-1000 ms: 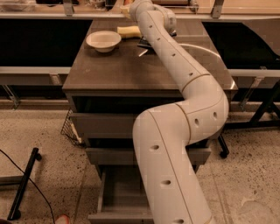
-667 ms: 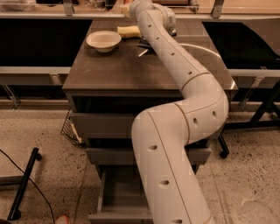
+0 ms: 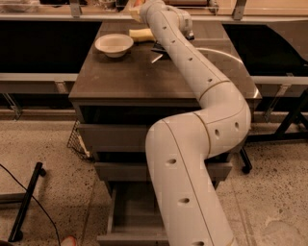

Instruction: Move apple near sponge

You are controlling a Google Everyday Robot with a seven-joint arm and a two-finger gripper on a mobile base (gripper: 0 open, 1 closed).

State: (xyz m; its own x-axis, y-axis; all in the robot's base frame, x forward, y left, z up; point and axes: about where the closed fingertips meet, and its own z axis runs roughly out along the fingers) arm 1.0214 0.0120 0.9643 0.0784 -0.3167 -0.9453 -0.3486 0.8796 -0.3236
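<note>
White moulded arm (image 3: pixel 192 158) links climb from the bottom of the view, bend over the right front of the dark grey flat-topped desk (image 3: pixel 120 79) and reach across it to its far edge. The jaws sit at that far end, at the top of the view behind the bulky wrist (image 3: pixel 179 20). Whether they are open, closed or gripping something cannot be told.

The round red-orange apple (image 3: pixel 136 3) shows only as a sliver of warm colour at the top edge, right beside the arm's tip. Whether the jaws touch it cannot be told. The pale yellow rectangular foam sponge (image 3: pixel 141 34) lies on the desk just in front of that spot, close against the arm on its left in the view.

Compared with 0.7 s ago, the sponge and the round white bowl (image 3: pixel 114 44) lie where they did, and the arm holds almost the same pose.

The bowl stands near the desk's left rear, right beside the sponge. A small dark item (image 3: pixel 157 47) with a pale strip lies just beside the arm, nearer the front than the sponge. From there to the front edge the desk top is bare on the left and in the middle. Below, 1 drawer (image 3: pixel 130 211) at the bottom stands pulled out.
</note>
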